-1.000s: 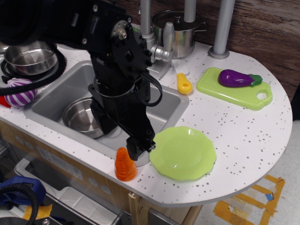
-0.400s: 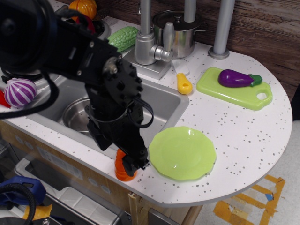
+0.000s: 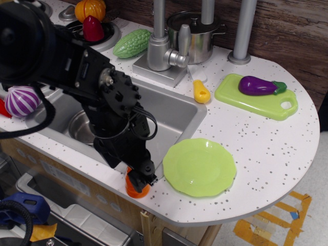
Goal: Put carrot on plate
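Note:
The orange carrot (image 3: 137, 190) stands upright on the counter's front edge, left of the lime-green plate (image 3: 199, 167). Only its lower part shows. My black gripper (image 3: 139, 179) has come down over the carrot's top and hides it. The fingers sit around the carrot, but I cannot tell if they press on it. The plate lies flat on the speckled counter with nothing on it, a short gap right of the carrot.
A sink (image 3: 177, 110) with a metal bowl (image 3: 82, 125) lies behind the gripper. A yellow bottle toy (image 3: 201, 91), a light-green cutting board (image 3: 256, 96) with an eggplant (image 3: 258, 85), a pot (image 3: 195, 38) and faucet (image 3: 161, 46) stand at the back. The counter edge is just in front of the carrot.
My arm has moved left and down, from beside the carrot to directly over it. The gripper now covers the carrot's top. The carrot and plate have not moved.

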Tool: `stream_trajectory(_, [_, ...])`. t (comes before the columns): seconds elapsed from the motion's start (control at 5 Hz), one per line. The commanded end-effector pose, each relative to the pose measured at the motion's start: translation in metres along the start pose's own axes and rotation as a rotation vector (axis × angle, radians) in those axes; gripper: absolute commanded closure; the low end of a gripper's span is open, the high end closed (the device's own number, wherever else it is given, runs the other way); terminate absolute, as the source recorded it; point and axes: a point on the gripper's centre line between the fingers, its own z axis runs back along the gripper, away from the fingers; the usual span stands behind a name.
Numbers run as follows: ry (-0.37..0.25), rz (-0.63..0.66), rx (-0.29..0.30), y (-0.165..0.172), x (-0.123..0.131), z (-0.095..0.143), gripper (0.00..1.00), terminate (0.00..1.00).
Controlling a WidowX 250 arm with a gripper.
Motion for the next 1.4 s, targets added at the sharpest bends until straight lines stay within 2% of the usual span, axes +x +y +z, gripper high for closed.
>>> stream_trajectory(0.0, [-0.042,0.016,0.016,-0.006,0.006,0.002,1.0,0.0])
stream_trajectory(0.2, [-0.038,0.019,0.028,-0.012,0.015,0.012,1.0,0.0])
stream_trajectory(0.6, [-0.049,-0.008,0.084,-0.017,0.043,0.047,1.0,0.0])
stream_trajectory(1.0, [-0.116,-0.034,0.051,-0.032,0.091,0.035,1.0,0.0])
stream_trajectory(1.2, [-0.119,-0.031,0.027,-0.039,0.099,0.024,1.0,0.0])
